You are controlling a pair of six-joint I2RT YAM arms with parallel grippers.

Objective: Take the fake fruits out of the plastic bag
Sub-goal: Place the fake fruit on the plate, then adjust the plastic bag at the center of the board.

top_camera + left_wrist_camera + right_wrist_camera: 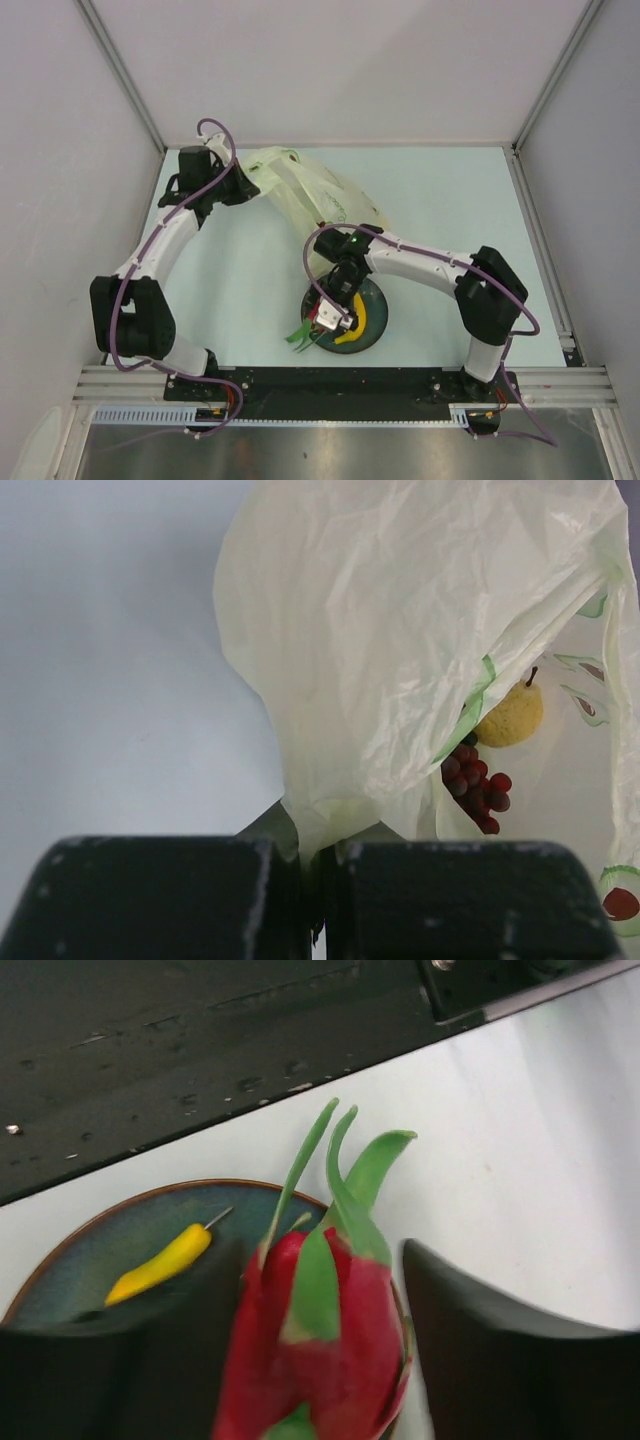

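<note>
My left gripper is shut on a bunched edge of the pale yellow-green plastic bag at the back of the table. The left wrist view shows the bag pinched between my jaws. A yellow pear and a dark red grape bunch lie inside it. My right gripper is over the left edge of the dark plate. The red dragon fruit sits between its open fingers, with a thin gap on the right side. A yellow banana lies on the plate.
The black base rail runs along the table's near edge, just beyond the plate. White walls enclose the table on the left, back and right. The dragon fruit's green leaf tips stick out past the plate's left rim.
</note>
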